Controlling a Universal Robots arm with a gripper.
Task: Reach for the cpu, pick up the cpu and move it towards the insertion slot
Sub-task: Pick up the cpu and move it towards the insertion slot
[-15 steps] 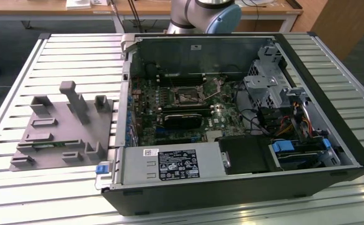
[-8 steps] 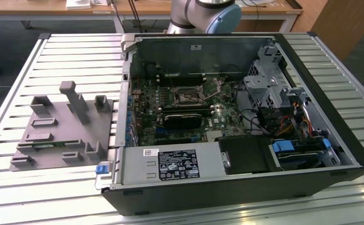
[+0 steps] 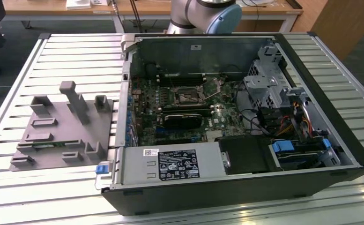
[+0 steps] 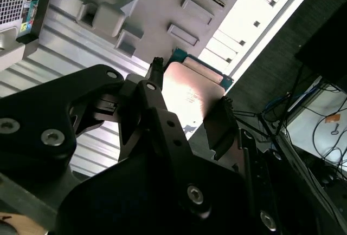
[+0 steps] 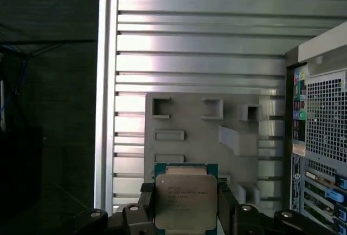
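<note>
The cpu (image 5: 185, 197) is a small square chip with a silvery top and a green-blue edge. It sits between the two black fingers (image 5: 145, 205) of my gripper (image 5: 186, 213), which is shut on it. In the second wrist view the cpu (image 4: 191, 102) is clamped by its opposite edges in the gripper (image 4: 191, 83), held up above the slatted table. The grey fixture plate (image 5: 200, 137) lies below the chip. The insertion slot (image 3: 187, 96) is the square metal-framed socket on the motherboard inside the open computer case.
The open computer case (image 3: 232, 117) lies on the slatted metal table (image 3: 75, 51), with its rear panel (image 5: 320, 137) close to the fixture. The grey fixture (image 3: 56, 131) with upright blocks sits at the exterior view's left. The arm's base (image 3: 204, 14) stands behind the case.
</note>
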